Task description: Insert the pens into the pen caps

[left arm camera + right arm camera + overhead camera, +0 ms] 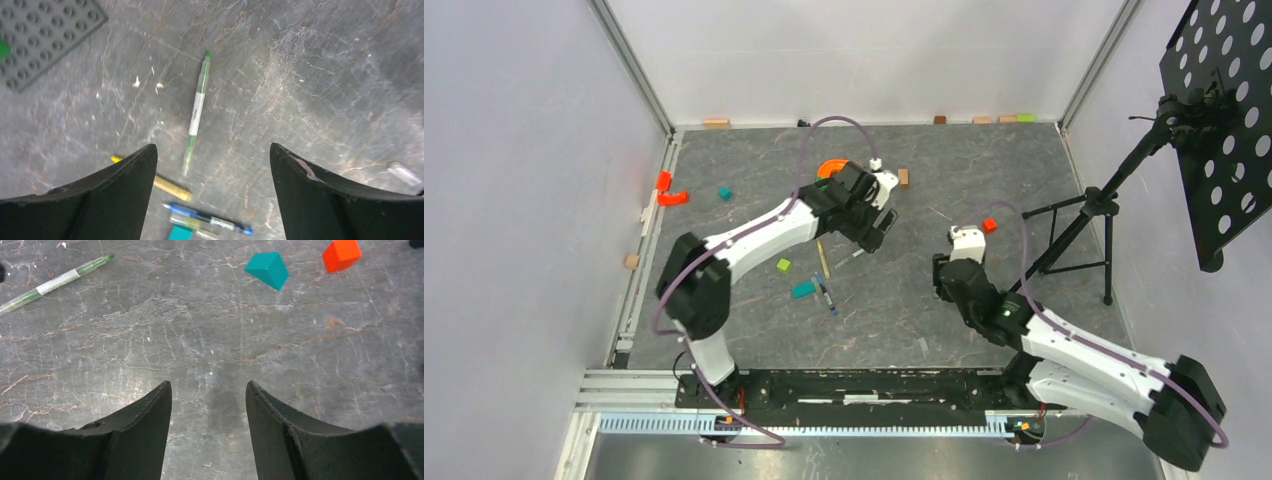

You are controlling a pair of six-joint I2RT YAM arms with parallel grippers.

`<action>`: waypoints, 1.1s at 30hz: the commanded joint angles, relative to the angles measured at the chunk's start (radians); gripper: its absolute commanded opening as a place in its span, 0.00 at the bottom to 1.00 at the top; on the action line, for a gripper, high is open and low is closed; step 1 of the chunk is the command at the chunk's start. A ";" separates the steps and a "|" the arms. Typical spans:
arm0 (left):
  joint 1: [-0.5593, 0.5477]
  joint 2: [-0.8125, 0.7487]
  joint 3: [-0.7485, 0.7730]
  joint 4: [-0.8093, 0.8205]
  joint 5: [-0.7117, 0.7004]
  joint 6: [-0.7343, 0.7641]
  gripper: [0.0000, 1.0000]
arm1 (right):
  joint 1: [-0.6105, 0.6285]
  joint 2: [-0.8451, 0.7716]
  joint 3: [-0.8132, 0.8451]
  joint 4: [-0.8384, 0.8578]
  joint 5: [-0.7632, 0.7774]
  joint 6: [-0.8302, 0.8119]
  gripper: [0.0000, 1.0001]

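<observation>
Teal block [267, 269] | orange block [341, 254] near it | green pen [55, 282] well apart

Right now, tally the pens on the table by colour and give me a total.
Green pen: 1
Yellow pen: 1
Blue pen: 1
Pale translucent pen: 1
Total: 4

You'll find the pale green pen [196, 112] lying flat near the middle of the left wrist view, a slim translucent stick with a white band around its middle, running from upper right down to lower left, apart from the other three. Below it, at lower left, the tan-yellow pen [172, 186] lies slanted. The blue and dark pen [210, 220] lies flat at bottom centre, just beside the yellow one's lower end.
</observation>
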 commanded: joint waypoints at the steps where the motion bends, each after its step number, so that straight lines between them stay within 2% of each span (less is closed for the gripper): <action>1: 0.010 0.153 0.200 -0.185 0.077 0.254 0.83 | -0.010 -0.147 -0.061 -0.022 0.028 0.016 0.61; 3: 0.017 0.219 0.267 -0.257 0.110 0.268 0.76 | -0.010 -0.199 -0.078 -0.032 0.016 0.019 0.61; 9: 0.024 0.281 0.266 -0.267 0.088 0.292 0.77 | -0.012 -0.276 -0.106 -0.044 -0.015 0.009 0.61; 15: 0.072 0.329 0.267 -0.249 0.132 0.289 0.78 | -0.012 -0.260 -0.115 -0.003 -0.079 -0.019 0.60; 22: 0.076 0.388 0.285 -0.238 0.100 0.309 0.77 | -0.012 -0.233 -0.124 0.030 -0.124 -0.020 0.59; 26: 0.092 0.416 0.299 -0.224 0.134 0.319 0.69 | -0.012 -0.220 -0.132 0.051 -0.149 -0.021 0.59; 28: 0.092 0.432 0.310 -0.236 0.155 0.332 0.58 | -0.012 -0.215 -0.133 0.048 -0.157 -0.020 0.59; 31: 0.092 0.453 0.314 -0.234 0.135 0.319 0.47 | -0.012 -0.212 -0.136 0.047 -0.154 -0.022 0.59; 33: 0.091 0.464 0.304 -0.226 0.107 0.305 0.45 | -0.013 -0.211 -0.136 0.049 -0.152 -0.026 0.59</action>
